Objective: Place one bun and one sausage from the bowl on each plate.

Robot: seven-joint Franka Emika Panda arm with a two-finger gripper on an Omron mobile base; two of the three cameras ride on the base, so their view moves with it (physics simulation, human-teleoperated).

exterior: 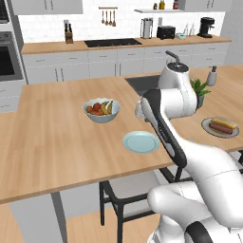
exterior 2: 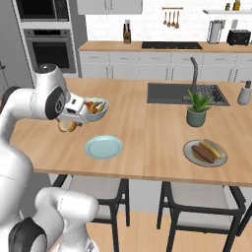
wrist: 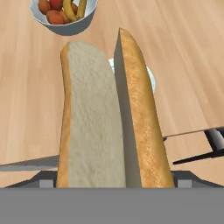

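A: The arm was up over the bench (exterior: 57,137), and the hand view had a bun (wrist: 107,122) right in front of the lens, split open, pale cut side on the left half, golden crust on the right.

B: So the claw (exterior 2: 68,125) had it?

A: It did. The jaws stood wide and the bun sat between them, running lengthwise away from the camera. In the right base view a tan lump showed just under the hand, above the bench near its front edge.

B: Where was the blue plate?

A: The light blue plate (exterior: 141,142) lay bare near the front edge of the bench, just beside the carried bun. In the hand view a sliver of its rim peeked out behind the bun.

B: And the other plate?

A: The beige plate (exterior 2: 205,153) was well apart, toward the right end of the bench, near the front edge. A sausage (exterior 2: 203,153) and a second bun (exterior 2: 214,148) lay on it side by side.

B: Anything else around?

A: The pale fruit bowl (exterior: 101,110) stood further back from the front edge than the blue plate, bananas and red fruit inside. A potted plant (exterior 2: 197,109) stood beside the sink (exterior 2: 187,93), behind the beige plate.
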